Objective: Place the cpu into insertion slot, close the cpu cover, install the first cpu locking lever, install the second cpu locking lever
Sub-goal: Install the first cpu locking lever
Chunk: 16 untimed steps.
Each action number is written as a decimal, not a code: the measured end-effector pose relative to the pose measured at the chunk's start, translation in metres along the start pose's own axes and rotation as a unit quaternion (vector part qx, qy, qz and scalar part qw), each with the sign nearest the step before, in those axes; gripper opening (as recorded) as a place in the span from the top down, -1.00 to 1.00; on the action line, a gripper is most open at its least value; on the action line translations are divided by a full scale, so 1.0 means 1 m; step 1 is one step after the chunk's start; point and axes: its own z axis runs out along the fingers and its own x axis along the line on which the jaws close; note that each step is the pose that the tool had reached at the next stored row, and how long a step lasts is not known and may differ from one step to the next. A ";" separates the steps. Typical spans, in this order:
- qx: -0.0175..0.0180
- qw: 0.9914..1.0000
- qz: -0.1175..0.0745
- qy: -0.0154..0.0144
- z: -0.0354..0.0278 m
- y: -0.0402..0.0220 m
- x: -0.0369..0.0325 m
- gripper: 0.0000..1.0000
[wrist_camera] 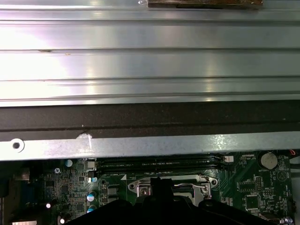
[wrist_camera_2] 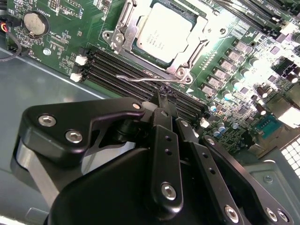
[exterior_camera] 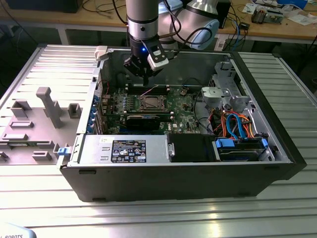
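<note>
A ribbed metal tabletop carries an open black computer case lying on its side, with a grey holder tray on the exterior view's left of it. Inside the case, a green motherboard lies flat, with a black graphics card near its front edge and a bundle of blue and orange cables toward the exterior view's right.

The robot arm comes down from above at the back of the case, and its claw hangs just behind the socket, over the long black memory slots. In the second wrist view the claw has its fingers pressed close together, clenched on or right beside a thin wire lever that lies across the memory slots; whether the lever is actually pinched is hard to tell from here.

The insertion slot sits in the middle of the board. The cpu lies flat inside it, silver top facing up. The cpu cover is folded down around the chip, its frame lying along the chip's edges. In the first wrist view the insertion slot appears just past the claw's dark body, below the case wall.
</note>
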 end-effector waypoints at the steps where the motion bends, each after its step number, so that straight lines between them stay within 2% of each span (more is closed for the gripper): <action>1: 0.000 1.000 0.000 0.000 0.0000 0.0000 0.0000 0.76; 9: 0.000 1.000 0.000 0.000 0.0001 -0.0001 0.0000 0.76; 10: -0.001 1.000 0.000 0.000 0.0004 -0.0006 0.0000 0.76; 12: -0.002 1.000 0.000 0.000 0.0021 -0.0013 -0.0002 0.76; 16: -0.002 1.000 0.000 0.000 0.0088 -0.0007 -0.0044 0.76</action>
